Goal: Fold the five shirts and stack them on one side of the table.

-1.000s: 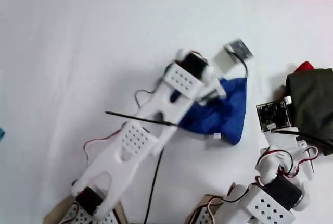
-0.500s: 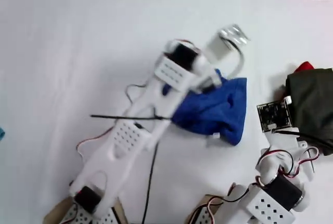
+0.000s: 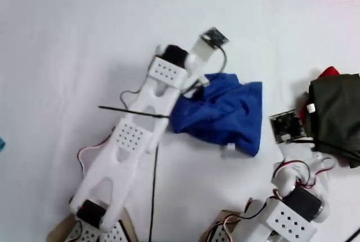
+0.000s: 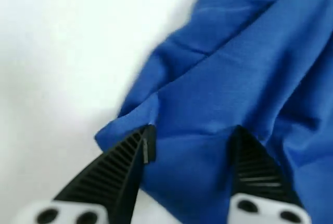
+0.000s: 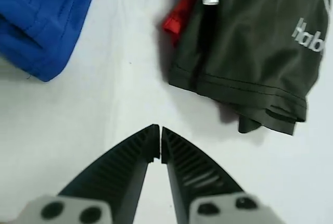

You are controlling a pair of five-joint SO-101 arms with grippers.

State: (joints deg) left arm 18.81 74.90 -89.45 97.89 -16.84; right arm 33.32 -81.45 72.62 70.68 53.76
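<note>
Left wrist view: spread-wide left gripper [image 4: 193,135] astride blue shirt [image 4: 250,67], fold betw. tips, nothing pinched. Looks soft, light, floppy; prob. slides on table [image 4: 52,26]. Best pinch folded edge just ahead of tips. Clenched, empty right gripper [image 5: 159,133] just short of dark shirt [image 5: 250,52].
</note>
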